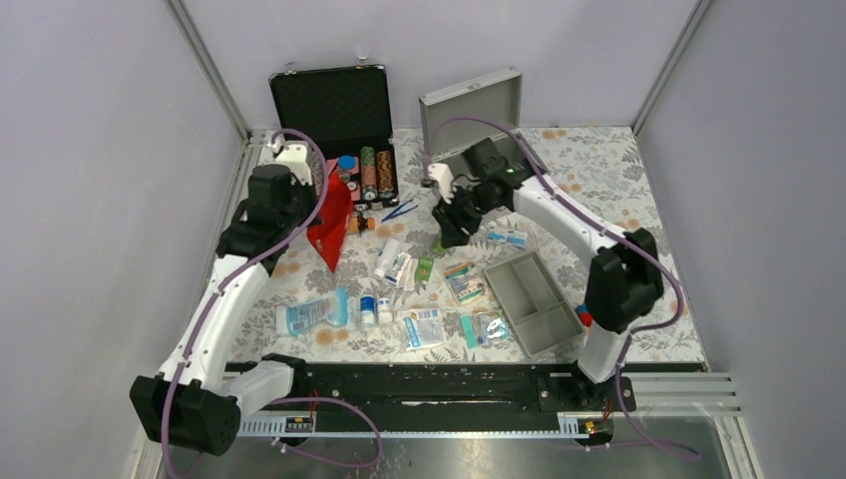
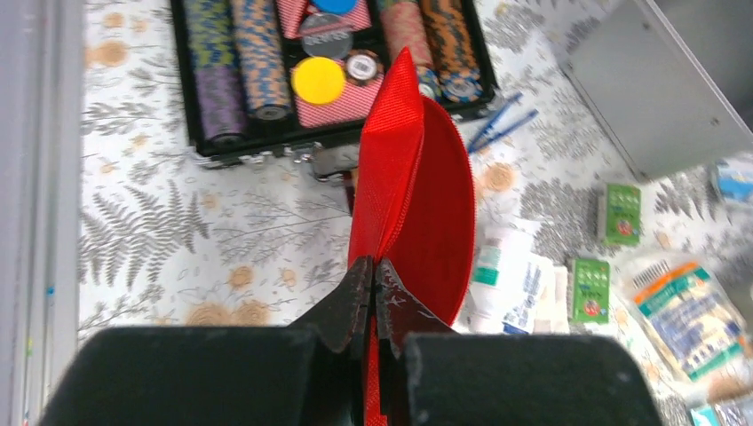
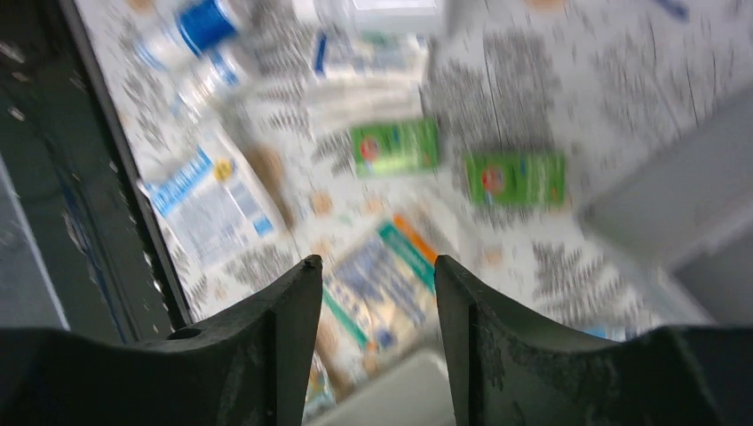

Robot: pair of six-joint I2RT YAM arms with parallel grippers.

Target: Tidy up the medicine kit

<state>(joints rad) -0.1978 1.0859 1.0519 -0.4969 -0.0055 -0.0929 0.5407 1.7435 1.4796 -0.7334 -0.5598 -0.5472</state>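
The left claw point(image 2: 373, 288) is clenched on the edge of a red pouch point(image 2: 417, 177) and holds it upright on the left side of the table point(image 1: 619, 170), its sides spread apart. The right claw point(image 3: 377, 266) hangs released, with its fingers apart and nothing between them. It sits above the scattered packets near the middle of the table, and its view is blurred.

The medicine box point(image 1: 474, 108) is grey metal and stands at the far edge, right of centre, with its lid raised. The right arm hides most of its body, so what is inside cannot be told. Its grey divided tray point(image 1: 534, 299) lies apart from it, on the near right of the table.

A black case point(image 1: 339, 110) sits open at the far left, with rows of coloured chips point(image 2: 257, 62) in it. Two green packets point(image 2: 622, 213), blue tweezers point(image 2: 502, 129), small bottles point(image 1: 367, 311) and flat sachets point(image 1: 424, 327) lie loose between the pouch and the tray.
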